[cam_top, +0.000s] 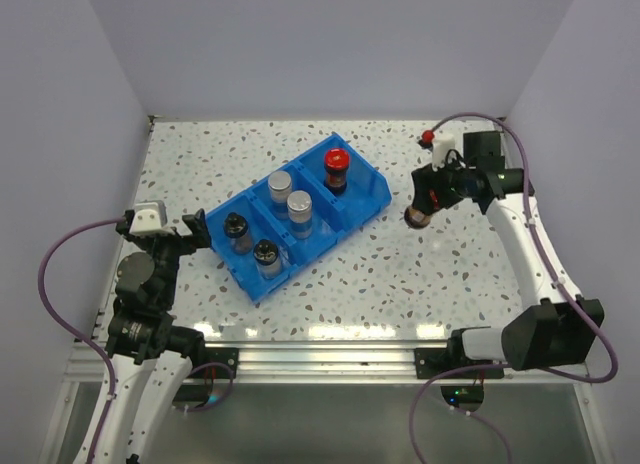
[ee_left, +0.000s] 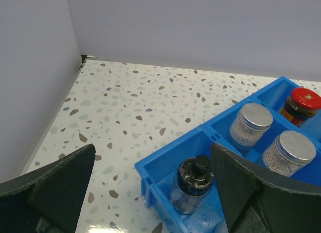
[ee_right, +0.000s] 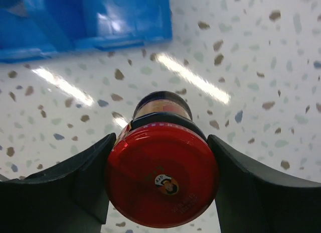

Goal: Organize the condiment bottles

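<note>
Left arm: the left gripper (cam_top: 196, 227) has its jaws spread wide apart. It is held high near the left edge of the worktop, just beside the near-left end of the blue bin (cam_top: 322, 248).
Right arm: the right gripper (cam_top: 428, 196) is clamped on the cap end of the held red-capped bottle (cam_top: 417, 216). The bottle is tilted, right of the bin and toward the right edge.
Bin contents: two black-capped bottles (cam_top: 235, 224) stand in the near-left compartment. Two silver-capped bottles (cam_top: 280, 182) are in the middle one, and a second red-capped bottle (cam_top: 336, 164) in the far-right one.
Top view only: it shows both arms, both black caps, and the held bottle apart from the bin.
Left wrist view only: pale granules show inside the silver-capped pair. Only one black cap is in sight.
Right wrist view only: a small round emblem shows on the red cap, with a finger pressed to each side. Whether the base touches the surface cannot be told.
Surface: the worktop (cam_top: 470, 274) is glossy, white with brown and grey flecks, and streaked with light reflections.
Room: plain pale walls (cam_top: 300, 44) close the left, far and right edges.
</note>
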You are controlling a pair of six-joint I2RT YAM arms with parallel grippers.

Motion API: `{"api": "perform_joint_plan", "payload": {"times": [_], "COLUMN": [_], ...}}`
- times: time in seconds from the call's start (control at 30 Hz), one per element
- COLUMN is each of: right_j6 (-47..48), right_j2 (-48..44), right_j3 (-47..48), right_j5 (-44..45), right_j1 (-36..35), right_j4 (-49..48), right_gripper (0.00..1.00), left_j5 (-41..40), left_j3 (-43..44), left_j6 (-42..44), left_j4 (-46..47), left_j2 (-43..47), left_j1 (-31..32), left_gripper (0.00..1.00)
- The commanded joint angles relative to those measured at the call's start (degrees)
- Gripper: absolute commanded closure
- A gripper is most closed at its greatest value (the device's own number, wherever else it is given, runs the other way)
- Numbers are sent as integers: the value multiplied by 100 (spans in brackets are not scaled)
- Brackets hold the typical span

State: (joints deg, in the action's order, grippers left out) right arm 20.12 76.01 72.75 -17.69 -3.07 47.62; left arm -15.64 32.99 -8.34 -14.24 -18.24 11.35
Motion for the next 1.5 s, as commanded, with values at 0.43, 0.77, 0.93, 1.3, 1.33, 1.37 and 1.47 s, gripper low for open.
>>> {"api": "perform_joint_plan", "payload": {"times": [0.43,0.77,0.93,1.3,1.33,1.37,1.47], "right_j6": [-378,-219,-96,1,-8,-8,-87], "right_j2": [2092,3112,3534,2842,2701,2361,1501], "right_j3": [2550,2868,2876,2683,2648,2535,2001], "right_j5": [90,169,319,425,425,433,705], "right_j1": [-1907,-2145,-2207,-2224,-2224,-2215,-2215], "right_j4": [-929,-1043,-1070,-868,-851,-789,-981], "right_gripper": [100,100,84,2,2,2,1], "left_j5": [-211,-247,-247,-238,-229,-220,-194], "left_j3": [14,5,5,14,14,14,14], "left_j6": [8,16,16,8,8,-1,8], "left_j4": [185,185,193,176,185,185,185], "left_j2": [-241,-268,-259,-241,-241,-241,-259], "left_j1": [16,16,16,16,16,16,16], "left_gripper": [0,0,0,0,0,0,0]}}
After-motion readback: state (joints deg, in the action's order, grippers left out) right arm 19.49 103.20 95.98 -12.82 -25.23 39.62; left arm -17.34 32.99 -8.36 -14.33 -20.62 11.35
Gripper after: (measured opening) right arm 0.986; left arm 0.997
